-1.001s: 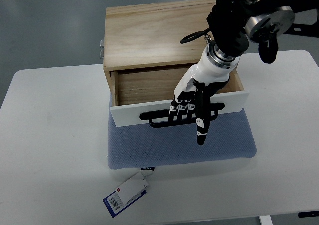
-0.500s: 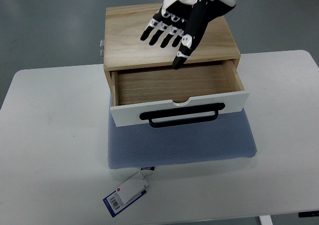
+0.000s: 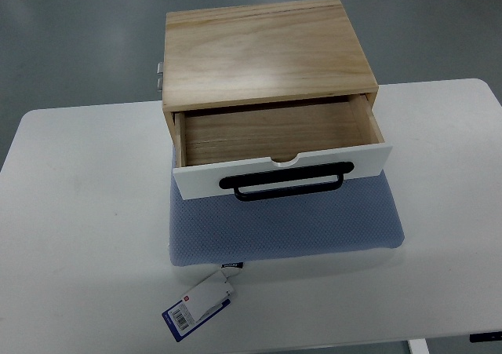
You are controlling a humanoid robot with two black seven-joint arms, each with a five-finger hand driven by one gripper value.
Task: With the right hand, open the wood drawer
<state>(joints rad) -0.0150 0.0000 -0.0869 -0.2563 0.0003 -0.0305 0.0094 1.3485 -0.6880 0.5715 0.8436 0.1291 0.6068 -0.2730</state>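
A light wooden box [image 3: 267, 52] is sitting at the far middle of a white table [image 3: 78, 236], and its single wood drawer [image 3: 274, 146] is standing pulled out toward the robot's side. The drawer's bare wooden floor is showing between its side walls, and nothing is lying inside it as far as the view reaches. The drawer's white front panel [image 3: 204, 180] is hanging out over a blue-grey padded cushion [image 3: 286, 228], which is lying flat on the table under the box and is reaching nearer the camera than the panel does. A black loop handle [image 3: 282, 183] is running across the middle of the white panel, and a small half-round notch is cut into the panel's top edge just above it. A small metal fitting [image 3: 159, 70] is sticking out from the box's left side near the back. At the cushion's near edge a white and blue tag with a barcode [image 3: 198, 305] is lying on the table, joined to the cushion by a short dark label. Neither robot hand is appearing anywhere in the top view, so whether the right hand's fingers are spread or curled cannot be told from here, and nothing is touching the handle. Grey floor [image 3: 70, 32] is showing beyond the table's far edge.
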